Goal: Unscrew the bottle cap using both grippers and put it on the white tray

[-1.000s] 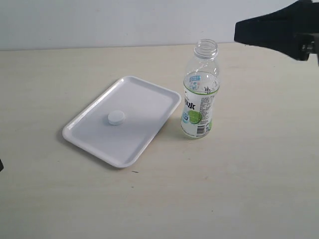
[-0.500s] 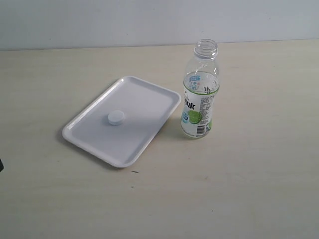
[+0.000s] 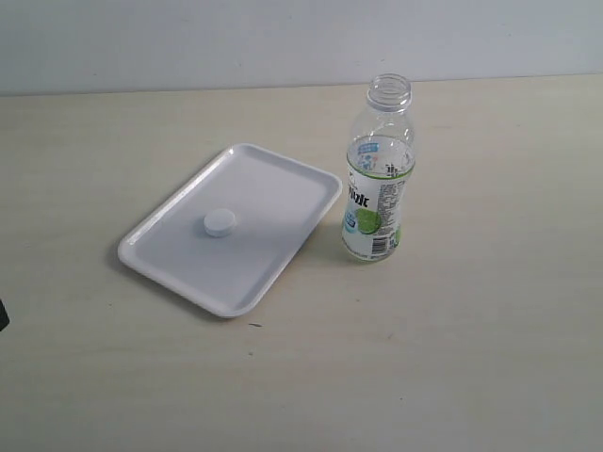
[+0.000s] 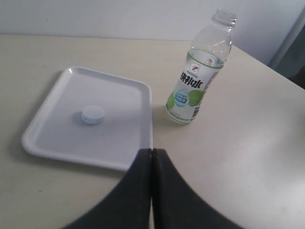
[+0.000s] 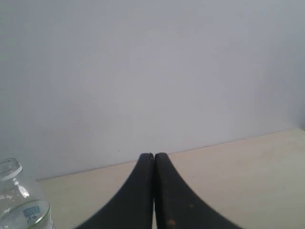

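Note:
The bottle (image 3: 379,174) stands upright and uncapped on the table, just right of the white tray (image 3: 273,179). The bottle cap (image 3: 220,223) lies flat near the middle of the tray. The left wrist view shows the cap (image 4: 92,114), the tray (image 4: 124,95) and the bottle (image 4: 198,76) ahead of my left gripper (image 4: 152,150), which is shut and empty, well back from them. My right gripper (image 5: 153,155) is shut and empty, facing the wall, with only the bottle's open neck (image 5: 10,171) at the corner of its view. Only the tip of my left gripper shows in the exterior view.
A pale wooden table (image 3: 471,330) carries everything, with a light wall (image 3: 283,38) behind its far edge. The dark tip of my left gripper sits at the left border of the exterior view.
One second ago the black right arm was at the top right of the exterior view; it has since left the frame. The bottle, cap and tray have not moved.

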Available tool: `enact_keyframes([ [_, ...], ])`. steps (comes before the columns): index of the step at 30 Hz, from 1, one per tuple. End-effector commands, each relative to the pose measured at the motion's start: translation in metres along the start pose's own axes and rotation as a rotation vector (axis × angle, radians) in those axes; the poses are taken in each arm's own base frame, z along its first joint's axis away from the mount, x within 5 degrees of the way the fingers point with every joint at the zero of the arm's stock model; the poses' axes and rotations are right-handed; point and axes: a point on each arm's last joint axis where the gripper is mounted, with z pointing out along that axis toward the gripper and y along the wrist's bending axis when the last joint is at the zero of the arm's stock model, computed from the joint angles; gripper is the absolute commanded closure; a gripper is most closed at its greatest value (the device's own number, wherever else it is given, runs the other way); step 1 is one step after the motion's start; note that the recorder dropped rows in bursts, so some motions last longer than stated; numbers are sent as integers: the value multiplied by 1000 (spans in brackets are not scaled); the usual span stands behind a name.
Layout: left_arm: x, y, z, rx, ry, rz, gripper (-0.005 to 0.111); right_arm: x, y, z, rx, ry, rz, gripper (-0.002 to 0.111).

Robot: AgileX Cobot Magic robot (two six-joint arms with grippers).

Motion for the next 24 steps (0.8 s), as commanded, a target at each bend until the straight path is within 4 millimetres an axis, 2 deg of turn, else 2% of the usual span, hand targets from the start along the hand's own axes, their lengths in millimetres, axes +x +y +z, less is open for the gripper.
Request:
enact_keyframes([
  [1, 1, 0, 0, 8, -4, 0, 106, 15, -2, 0, -6, 43, -20, 108],
  [6, 1, 0, 0, 8, -4, 0, 106, 21, -3, 0, -3, 60, -20, 108],
  [15, 1, 0, 0, 8, -4, 0, 106, 20, -2, -2, -14, 39, 43, 108],
  [19, 1, 0, 0, 8, -4, 0, 106, 18, -4, -4, 8, 15, -31, 108],
  [24, 1, 0, 0, 8, -4, 0, 106, 24, -9, -8, 61, 64, -39, 108],
])
